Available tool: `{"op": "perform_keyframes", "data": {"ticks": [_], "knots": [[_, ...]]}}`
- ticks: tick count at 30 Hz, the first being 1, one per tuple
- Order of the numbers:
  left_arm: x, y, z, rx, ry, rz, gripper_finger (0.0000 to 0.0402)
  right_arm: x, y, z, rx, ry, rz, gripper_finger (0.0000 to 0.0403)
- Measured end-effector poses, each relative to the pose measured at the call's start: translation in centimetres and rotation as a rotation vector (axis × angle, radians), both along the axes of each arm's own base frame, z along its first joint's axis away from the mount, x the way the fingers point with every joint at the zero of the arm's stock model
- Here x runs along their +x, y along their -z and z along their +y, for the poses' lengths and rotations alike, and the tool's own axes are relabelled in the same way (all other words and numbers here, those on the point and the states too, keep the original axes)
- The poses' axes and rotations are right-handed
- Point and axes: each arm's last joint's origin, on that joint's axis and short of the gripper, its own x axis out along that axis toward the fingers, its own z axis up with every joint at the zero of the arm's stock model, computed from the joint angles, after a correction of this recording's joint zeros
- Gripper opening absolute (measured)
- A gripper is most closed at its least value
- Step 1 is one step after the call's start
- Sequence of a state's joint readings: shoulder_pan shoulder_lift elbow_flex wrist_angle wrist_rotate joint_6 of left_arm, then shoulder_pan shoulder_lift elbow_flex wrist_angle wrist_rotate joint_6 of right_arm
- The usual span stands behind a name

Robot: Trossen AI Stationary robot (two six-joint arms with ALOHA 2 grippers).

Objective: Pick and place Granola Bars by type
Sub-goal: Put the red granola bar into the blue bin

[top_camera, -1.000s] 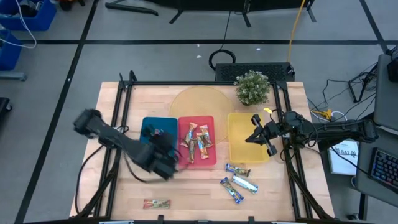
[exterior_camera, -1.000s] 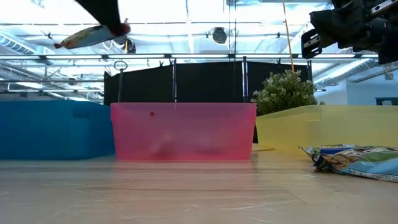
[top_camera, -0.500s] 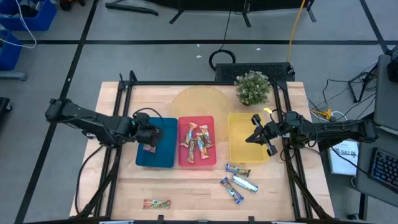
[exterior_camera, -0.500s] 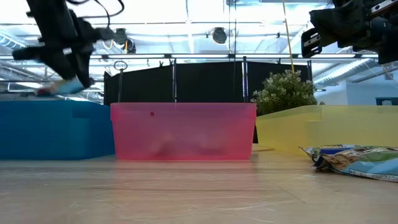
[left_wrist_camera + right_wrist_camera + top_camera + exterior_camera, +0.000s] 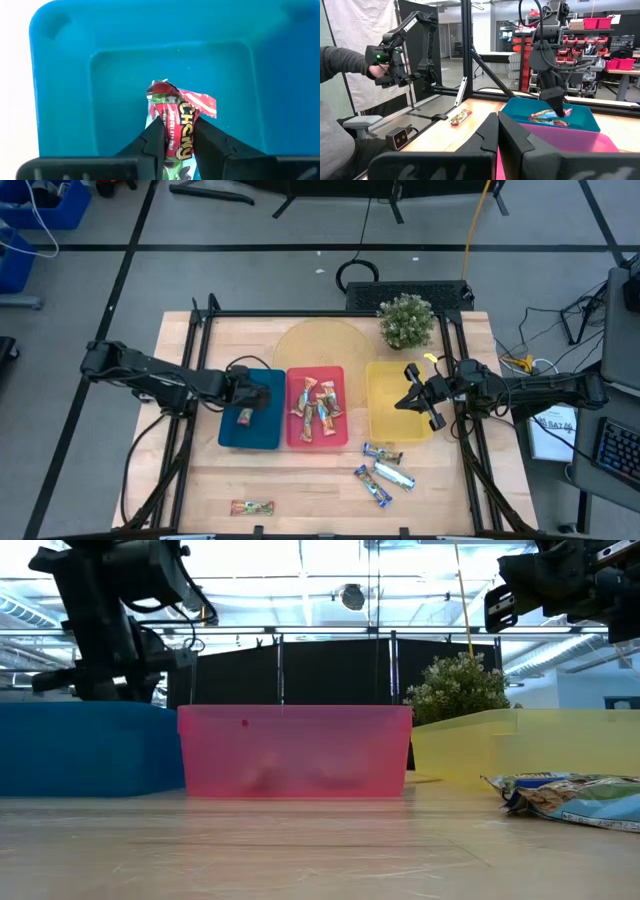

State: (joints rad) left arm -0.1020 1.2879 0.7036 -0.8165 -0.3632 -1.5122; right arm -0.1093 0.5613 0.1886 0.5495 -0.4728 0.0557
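- Both my wrist views show my left fingers pinching a red-green bar inside the blue tray.
- Red tray beside it holds several bars.
- My right fingers, pressed together, hang over the yellow tray.

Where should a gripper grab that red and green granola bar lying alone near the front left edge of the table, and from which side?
Take the lone bar across its narrow middle, coming straight down from above. It lies flat on the table, long axis running left to right, with bare wood all round, so fingers likely fit on both long sides.
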Motion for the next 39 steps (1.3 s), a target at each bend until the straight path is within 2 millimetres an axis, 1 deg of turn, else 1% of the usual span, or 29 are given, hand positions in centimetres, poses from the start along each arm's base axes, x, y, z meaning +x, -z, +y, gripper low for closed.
{"op": "perform_keyframes", "data": {"ticks": [4, 8, 13, 20, 26, 32, 35, 39], "knots": [[0.23, 0.59, -0.03, -0.001, -0.001, 0.031, 0.0087, 0.0, 0.0, 0.0, 0.0, 0.0, 0.0, 0.0], [0.25, 0.62, -0.03, 0.002, 0.011, 0.038, 0.0087, 0.0, 0.01, 0.0, 0.01, -0.001, 0.004, 0.0], [0.26, 0.66, -0.15, -0.023, 0.112, 0.072, 0.0088, 0.0, 0.0, 0.0, 0.014, -0.002, 0.006, 0.0], [0.29, 0.52, -0.5, -0.01, 0.196, 0.09, 0.0088, 0.0, 0.0, 0.0, 0.01, -0.002, 0.004, 0.0], [0.51, 0.18, -0.37, 0.041, 0.193, 0.079, 0.0088, 0.0, 0.01, 0.0, 0.011, -0.002, 0.005, 0.0], [0.59, 0.08, -0.27, 0.02, 0.147, 0.06, 0.0091, 0.0, 0.0, 0.0, 0.031, -0.004, 0.012, 0.0], [0.58, 0.09, -0.3, 0.005, 0.125, 0.052, 0.0117, 0.0, 0.0, 0.0, 0.031, -0.004, 0.012, 0.0], [0.57, 0.1, -0.27, 0.0, 0.106, 0.046, 0.0183, 0.0, 0.0, 0.0, 0.029, -0.004, 0.011, 0.0]]}}
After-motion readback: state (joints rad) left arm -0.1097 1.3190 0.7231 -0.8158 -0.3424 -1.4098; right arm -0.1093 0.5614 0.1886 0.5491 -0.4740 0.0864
